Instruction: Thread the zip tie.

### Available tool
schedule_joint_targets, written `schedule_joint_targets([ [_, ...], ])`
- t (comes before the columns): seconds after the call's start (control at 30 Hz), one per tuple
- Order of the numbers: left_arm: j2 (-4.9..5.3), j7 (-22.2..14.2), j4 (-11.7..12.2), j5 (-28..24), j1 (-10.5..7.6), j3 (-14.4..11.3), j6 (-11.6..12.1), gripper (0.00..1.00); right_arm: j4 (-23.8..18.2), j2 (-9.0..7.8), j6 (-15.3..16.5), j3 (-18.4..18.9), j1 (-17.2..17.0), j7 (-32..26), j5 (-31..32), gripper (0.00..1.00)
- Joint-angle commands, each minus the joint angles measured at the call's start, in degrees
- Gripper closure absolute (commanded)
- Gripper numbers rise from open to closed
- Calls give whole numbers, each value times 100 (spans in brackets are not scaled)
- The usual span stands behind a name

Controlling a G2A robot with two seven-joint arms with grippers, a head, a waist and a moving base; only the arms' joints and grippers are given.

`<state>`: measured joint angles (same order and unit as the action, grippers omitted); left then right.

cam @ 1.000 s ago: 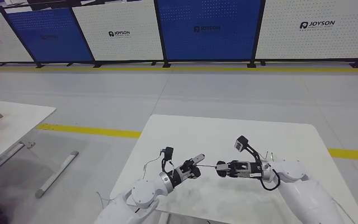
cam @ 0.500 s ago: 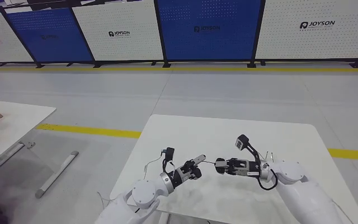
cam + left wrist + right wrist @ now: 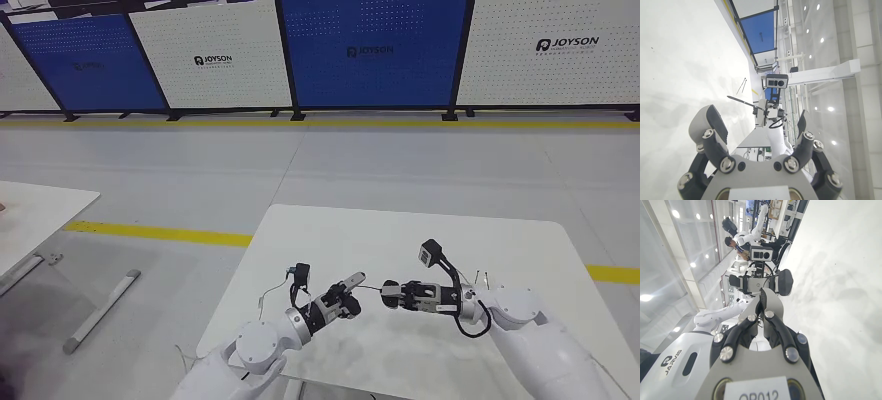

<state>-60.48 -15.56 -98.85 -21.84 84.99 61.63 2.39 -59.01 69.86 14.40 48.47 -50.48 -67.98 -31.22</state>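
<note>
- Desk, white and rectangular (image 3: 420,235): both arms hang over its near half, roughly midway between its left and right edges.
- Left gripper (image 3: 757,113): spread wide, holding nothing.
- Right gripper (image 3: 762,294): pinched tight on the thin black plastic zip tie (image 3: 743,102), held above the desk with its free strap jutting toward the left gripper.
- Two spare zip ties (image 3: 744,86), also black, lie on the desk nearer its right edge.
- Judged step: catching the free end. Next, the left gripper must close squarely on that narrow strap.

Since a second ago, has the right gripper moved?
Yes. Against the table, the right gripper, shut on the zip tie, has edged slightly toward the left gripper.
</note>
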Motion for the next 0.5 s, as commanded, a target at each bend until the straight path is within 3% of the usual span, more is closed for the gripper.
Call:
schedule_joint_targets([
  [0.0,-32,85,93,-124,-81,-47,-31,0,0,0,0,0,0,0,0,100],
  [0.1,-65,180,218,-121,-207,-106,-105,0,0,0,0,0,0,0,0,100],
  [0.37,-65,180,218,-121,-207,-106,-105,0,0,0,0,0,0,0,0,100],
  [0.47,-82,177,234,-126,-201,-127,56,0,0,0,0,0,0,0,0,100],
])
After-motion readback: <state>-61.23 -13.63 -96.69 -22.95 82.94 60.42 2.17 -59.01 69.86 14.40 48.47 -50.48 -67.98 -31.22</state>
